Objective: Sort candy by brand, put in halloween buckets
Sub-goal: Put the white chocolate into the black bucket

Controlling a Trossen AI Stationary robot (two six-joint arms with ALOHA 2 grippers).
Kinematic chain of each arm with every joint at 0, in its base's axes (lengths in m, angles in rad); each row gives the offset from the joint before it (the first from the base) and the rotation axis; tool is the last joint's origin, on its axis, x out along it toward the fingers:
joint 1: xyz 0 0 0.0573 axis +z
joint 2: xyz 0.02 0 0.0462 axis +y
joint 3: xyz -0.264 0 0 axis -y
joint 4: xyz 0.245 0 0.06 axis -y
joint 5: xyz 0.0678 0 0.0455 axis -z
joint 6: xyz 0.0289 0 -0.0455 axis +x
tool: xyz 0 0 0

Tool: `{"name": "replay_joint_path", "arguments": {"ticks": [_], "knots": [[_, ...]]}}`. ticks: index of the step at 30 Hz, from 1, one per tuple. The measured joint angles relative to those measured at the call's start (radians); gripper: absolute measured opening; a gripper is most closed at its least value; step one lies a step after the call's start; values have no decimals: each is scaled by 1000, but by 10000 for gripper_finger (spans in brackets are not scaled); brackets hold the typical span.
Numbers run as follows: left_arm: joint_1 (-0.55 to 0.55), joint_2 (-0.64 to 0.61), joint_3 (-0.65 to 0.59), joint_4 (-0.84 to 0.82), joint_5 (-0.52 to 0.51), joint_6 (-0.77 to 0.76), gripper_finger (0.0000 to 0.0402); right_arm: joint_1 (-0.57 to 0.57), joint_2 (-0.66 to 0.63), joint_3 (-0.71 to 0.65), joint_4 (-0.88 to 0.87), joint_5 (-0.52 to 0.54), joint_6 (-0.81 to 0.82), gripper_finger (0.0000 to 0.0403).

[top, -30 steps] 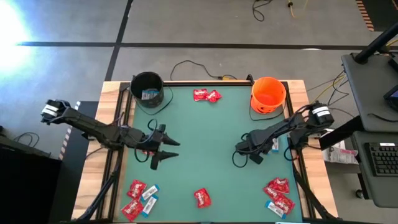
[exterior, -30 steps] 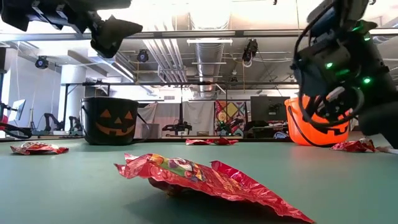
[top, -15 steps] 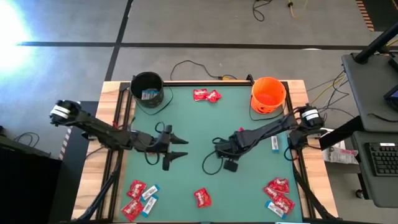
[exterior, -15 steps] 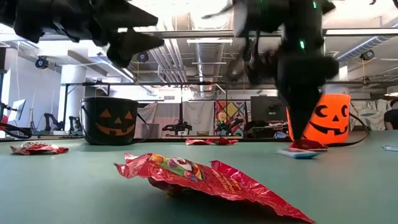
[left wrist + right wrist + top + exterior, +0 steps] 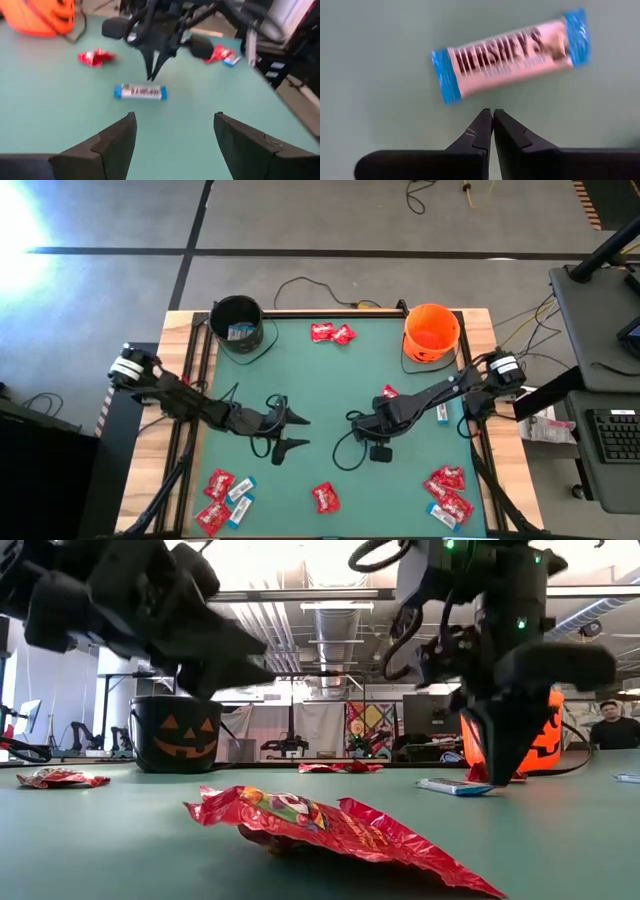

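A white-and-blue candy bar [image 5: 512, 55] lies flat on the green mat near the table's middle [image 5: 140, 91]. My right gripper [image 5: 492, 111] is shut and points down, its tips just beside the bar's long side with a small gap [image 5: 500, 770]. My left gripper [image 5: 175, 116] stands open, low over the mat left of centre [image 5: 292, 431], facing the bar from a short way off. The black bucket [image 5: 237, 323] stands at the far left with a bar inside. The orange bucket [image 5: 432, 332] stands at the far right.
Red packets lie at the far edge [image 5: 332, 333], near the right arm [image 5: 388, 392] and at the near middle [image 5: 325, 498]. Mixed piles sit at the near left [image 5: 225, 500] and near right [image 5: 448, 495]. Another bar [image 5: 441, 412] lies under the right arm.
My right gripper has gone from the table's right side toward its middle and tipped to point down, and a white-and-blue bar has slid along the mat with it. My left gripper has sunk and gone toward the table's middle.
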Motion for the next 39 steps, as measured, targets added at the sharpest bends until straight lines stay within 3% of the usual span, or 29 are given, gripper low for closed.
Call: {"name": "replay_joint_path", "arguments": {"ticks": [4,9,18,21,30,34,39], "knots": [[-1,47,0,2,19,-91,268,-2,11,-15,156,0,-20,12],[-3,63,0,3,19,-98,291,-9,10,-7,337,0,-87,12],[-2,128,61,-42,-48,-60,301,-11,3,61,96,9,-102,12],[1,179,118,-35,-50,-52,301,-11,4,17,121,8,-83,12],[2,254,209,-25,-50,-21,301,-24,12,-76,530,38,-91,12],[18,278,239,-25,-50,-87,301,-26,-7,-50,445,45,-92,12],[22,366,325,-26,-70,-28,300,-1,-65,-14,222,58,-57,12]]}}
